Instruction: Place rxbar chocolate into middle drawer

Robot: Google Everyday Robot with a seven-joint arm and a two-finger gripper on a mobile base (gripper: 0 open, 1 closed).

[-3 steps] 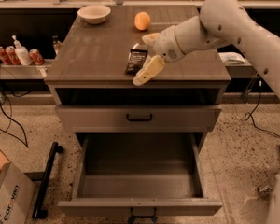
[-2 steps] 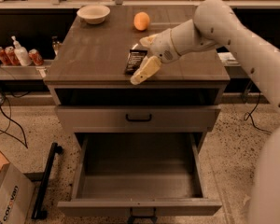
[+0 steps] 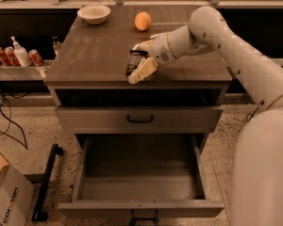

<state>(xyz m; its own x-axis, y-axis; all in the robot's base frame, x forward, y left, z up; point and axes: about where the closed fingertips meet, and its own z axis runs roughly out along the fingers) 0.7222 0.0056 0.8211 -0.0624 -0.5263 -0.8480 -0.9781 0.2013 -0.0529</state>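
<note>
The rxbar chocolate (image 3: 132, 58) sits on the cabinet top (image 3: 89, 55) near its front edge. The gripper (image 3: 137, 63) is right against it from the right, but it is not gripping the bar. Nearer and lower, the middle drawer (image 3: 108, 207) stands pulled out.
</note>
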